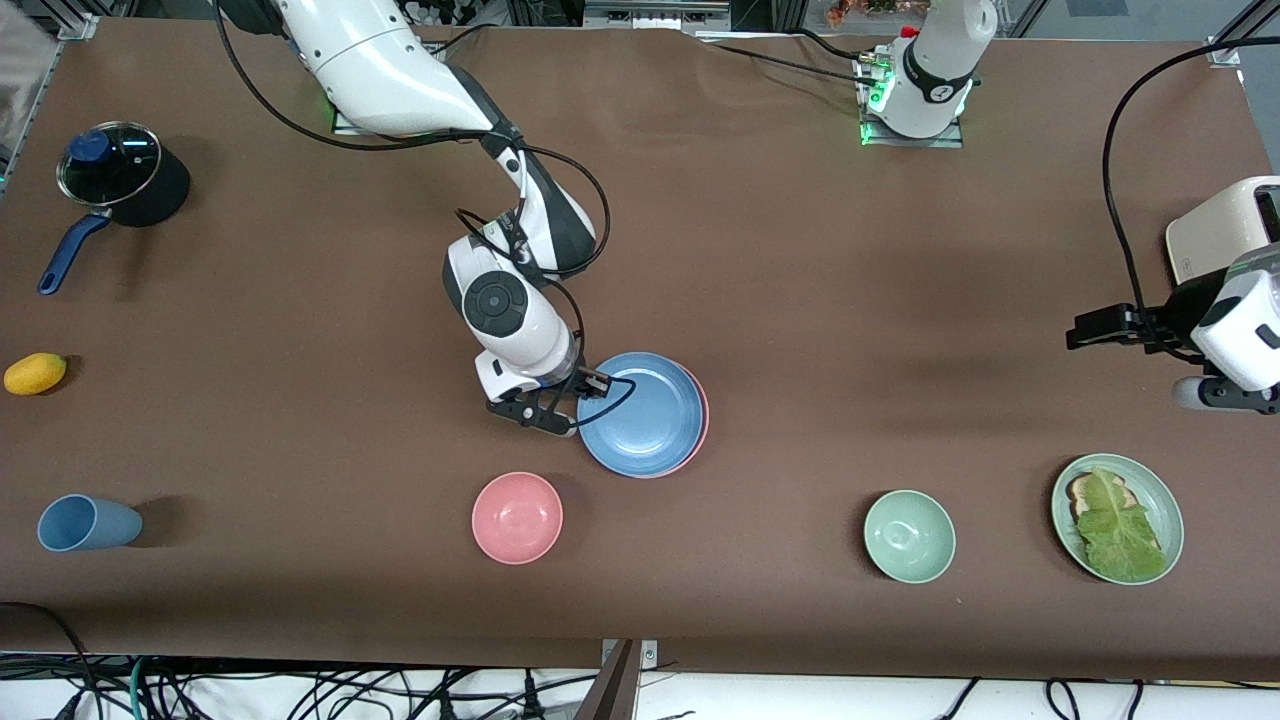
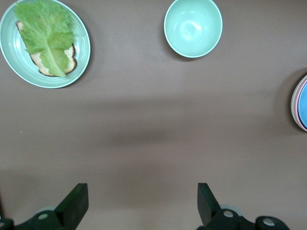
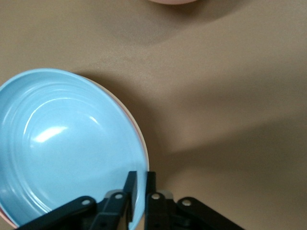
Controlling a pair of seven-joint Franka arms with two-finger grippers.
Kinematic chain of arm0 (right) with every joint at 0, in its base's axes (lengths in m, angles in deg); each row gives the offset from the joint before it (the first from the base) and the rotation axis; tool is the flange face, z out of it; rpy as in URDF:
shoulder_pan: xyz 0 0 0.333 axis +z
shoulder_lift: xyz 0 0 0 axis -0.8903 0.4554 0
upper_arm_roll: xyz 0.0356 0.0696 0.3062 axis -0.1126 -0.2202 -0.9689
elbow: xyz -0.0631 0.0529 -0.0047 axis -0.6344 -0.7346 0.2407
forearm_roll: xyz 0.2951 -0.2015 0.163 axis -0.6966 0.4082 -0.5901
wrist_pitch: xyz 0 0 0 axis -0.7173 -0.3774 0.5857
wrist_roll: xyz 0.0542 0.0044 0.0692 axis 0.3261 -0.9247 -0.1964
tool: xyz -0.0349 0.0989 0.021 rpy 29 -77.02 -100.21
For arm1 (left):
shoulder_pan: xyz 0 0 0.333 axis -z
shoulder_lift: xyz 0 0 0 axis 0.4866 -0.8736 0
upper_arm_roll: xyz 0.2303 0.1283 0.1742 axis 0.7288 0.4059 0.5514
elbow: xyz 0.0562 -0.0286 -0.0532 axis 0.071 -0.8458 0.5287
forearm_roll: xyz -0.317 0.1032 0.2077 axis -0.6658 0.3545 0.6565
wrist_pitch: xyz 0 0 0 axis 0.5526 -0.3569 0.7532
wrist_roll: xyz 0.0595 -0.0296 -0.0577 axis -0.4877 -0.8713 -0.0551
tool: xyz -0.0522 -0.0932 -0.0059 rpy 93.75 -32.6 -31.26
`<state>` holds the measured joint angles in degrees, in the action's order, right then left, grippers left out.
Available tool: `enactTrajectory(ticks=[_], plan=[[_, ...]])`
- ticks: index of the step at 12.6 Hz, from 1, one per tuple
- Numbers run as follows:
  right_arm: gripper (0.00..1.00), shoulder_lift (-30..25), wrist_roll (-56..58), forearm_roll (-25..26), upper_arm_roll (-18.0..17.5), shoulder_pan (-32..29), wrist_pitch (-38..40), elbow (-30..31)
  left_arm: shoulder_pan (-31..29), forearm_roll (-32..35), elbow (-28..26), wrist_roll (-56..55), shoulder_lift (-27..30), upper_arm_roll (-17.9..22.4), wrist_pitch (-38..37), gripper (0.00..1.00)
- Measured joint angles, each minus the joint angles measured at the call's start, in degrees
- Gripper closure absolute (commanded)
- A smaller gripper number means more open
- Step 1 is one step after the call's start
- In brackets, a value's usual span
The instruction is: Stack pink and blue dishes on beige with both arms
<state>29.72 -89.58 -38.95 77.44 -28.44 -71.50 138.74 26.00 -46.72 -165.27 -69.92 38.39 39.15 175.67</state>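
The blue dish (image 1: pixel 640 412) lies on top of the pink dish (image 1: pixel 701 432), of which only a thin rim shows. The stack sits mid-table. In the left wrist view the stack's edge shows a pale beige rim (image 2: pixel 293 101) under the pink rim (image 2: pixel 298 108). My right gripper (image 1: pixel 572 425) is low at the stack's edge toward the right arm's end. Its fingers straddle the blue rim (image 3: pixel 142 179), one inside and one outside, close together. My left gripper (image 1: pixel 1085 332) hangs open (image 2: pixel 143 196) over bare table at the left arm's end and is moving.
A pink bowl (image 1: pixel 517 517) and a green bowl (image 1: pixel 909 536) sit nearer the camera than the stack. A pale green plate (image 1: pixel 1168 500) holds bread and lettuce. A blue cup (image 1: pixel 85 523), yellow fruit (image 1: pixel 35 373), lidded pot (image 1: pixel 112 170) and toaster (image 1: pixel 1215 235) stand at the table's ends.
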Motion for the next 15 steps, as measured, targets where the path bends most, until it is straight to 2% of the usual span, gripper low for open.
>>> enactTrajectory(ticks=[3,4,6,8,11,15], plan=[[0.14,0.0,0.02,0.0,0.24,0.02,-0.01,-0.61,-0.13,0.07,-0.33,0.02,3.01,0.04,-7.4,0.0],[0.01,-0.01,0.07,0.05,0.56,0.01,0.3,-1.13,-0.14,0.14,-0.62,0.01,3.38,0.04,-10.65,0.0],[0.0,-0.3,1.51,1.0,2.63,-0.1,4.01,-3.44,-0.14,0.28,-1.19,0.01,3.41,0.02,-12.41,0.0],[0.0,-2.14,9.11,1.47,6.4,-0.85,9.49,-5.67,-0.14,0.28,-1.1,0.01,3.48,-0.01,-12.42,0.0],[0.0,-8.12,18.52,1.46,11.62,-3.46,20.08,-6.04,-0.15,0.28,0.16,0.01,3.77,-0.51,-12.41,0.0],[0.0,-16.99,26.71,1.46,16.36,-4.07,29.74,-4.3,-0.12,0.28,1.6,-0.32,4.25,-2.28,-13.29,0.0]])
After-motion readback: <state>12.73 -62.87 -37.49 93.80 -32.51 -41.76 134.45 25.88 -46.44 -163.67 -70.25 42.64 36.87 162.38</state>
